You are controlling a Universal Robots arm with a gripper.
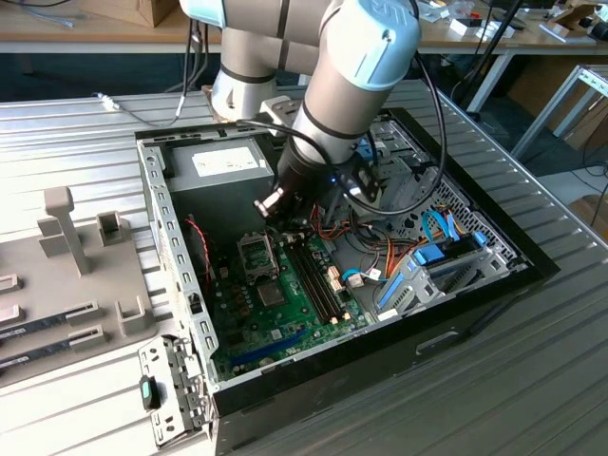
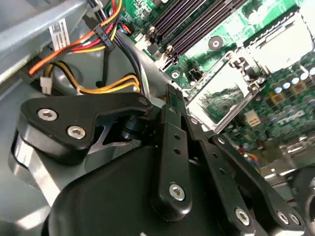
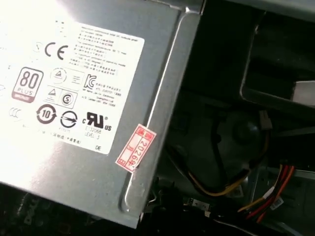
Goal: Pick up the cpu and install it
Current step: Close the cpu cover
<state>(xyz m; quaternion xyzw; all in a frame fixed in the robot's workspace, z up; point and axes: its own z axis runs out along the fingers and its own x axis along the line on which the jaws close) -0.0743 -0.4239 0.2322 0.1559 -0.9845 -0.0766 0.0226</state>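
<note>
One black hand (image 2: 197, 105) lowered into the open black computer case (image 1: 475, 294), fingers pinched on the small silvery square cpu (image 2: 216, 101), poised above the green motherboard (image 1: 275, 294) for seating.

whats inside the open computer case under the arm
The computer case holds a green motherboard with dark memory slots, a grey power supply, coloured cables and a blue-tabbed drive bay. The arm covers the case's far middle; what lies beneath can be seen in the wrist views.
</note>
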